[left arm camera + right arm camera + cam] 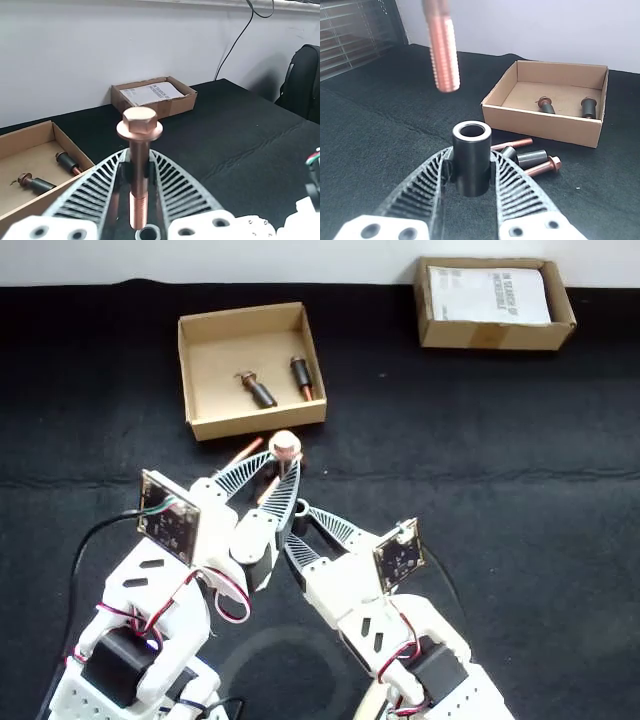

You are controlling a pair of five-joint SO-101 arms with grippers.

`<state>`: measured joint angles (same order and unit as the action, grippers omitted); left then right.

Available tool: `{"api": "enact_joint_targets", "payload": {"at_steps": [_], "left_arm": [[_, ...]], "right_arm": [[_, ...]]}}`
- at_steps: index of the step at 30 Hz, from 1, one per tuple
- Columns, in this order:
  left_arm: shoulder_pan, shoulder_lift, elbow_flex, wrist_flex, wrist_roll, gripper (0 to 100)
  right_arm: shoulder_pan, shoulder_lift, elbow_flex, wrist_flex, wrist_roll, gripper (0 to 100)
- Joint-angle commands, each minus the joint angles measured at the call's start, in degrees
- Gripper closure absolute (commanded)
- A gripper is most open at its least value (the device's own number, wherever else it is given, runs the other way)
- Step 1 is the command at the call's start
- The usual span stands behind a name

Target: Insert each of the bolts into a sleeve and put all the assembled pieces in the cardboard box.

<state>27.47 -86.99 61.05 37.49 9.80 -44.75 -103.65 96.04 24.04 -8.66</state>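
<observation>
- Now, your left gripper (138, 162) is closed on the bolt (139, 145) — upright, head up.
- Your right gripper (471, 156) clamps the sleeve (471, 167), mouth up; the bolt's threaded tip hangs just above it, not yet in.
- The cardboard box (215, 355) sits at 11 o'clock from both grippers — two assembled pieces (258, 390) inside.

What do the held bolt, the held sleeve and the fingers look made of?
Bolt: metal with a copper-coloured coating, by its reddish satin sheen and cut threads. Sleeve: probably blackened steel, by its smooth, dark, semi-gloss wall; dark plastic not ruled out. Fingers: likely printed flexible plastic, matte, with an open ribbed lattice.
</observation>
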Motion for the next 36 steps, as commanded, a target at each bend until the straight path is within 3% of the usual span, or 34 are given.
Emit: {"api": "enact_joint_targets", "payload": {"at_steps": [1, 10, 36], "left_arm": [[0.57, -0.57, 0.22, -0.44, -0.7, 99], [1.54, -0.57, 5.76, -7.91, -0.7, 99], [2.86, -0.4, 9.89, -7.65, -0.7, 99]], "right_arm": [[-0.31, -0.31, 7.78, -0.92, -0.35, 99.1], [-0.31, -0.31, 7.78, -0.92, -0.44, 99.1], [4.44, -0.48, 7.78, -0.92, -0.18, 99.1]]}}
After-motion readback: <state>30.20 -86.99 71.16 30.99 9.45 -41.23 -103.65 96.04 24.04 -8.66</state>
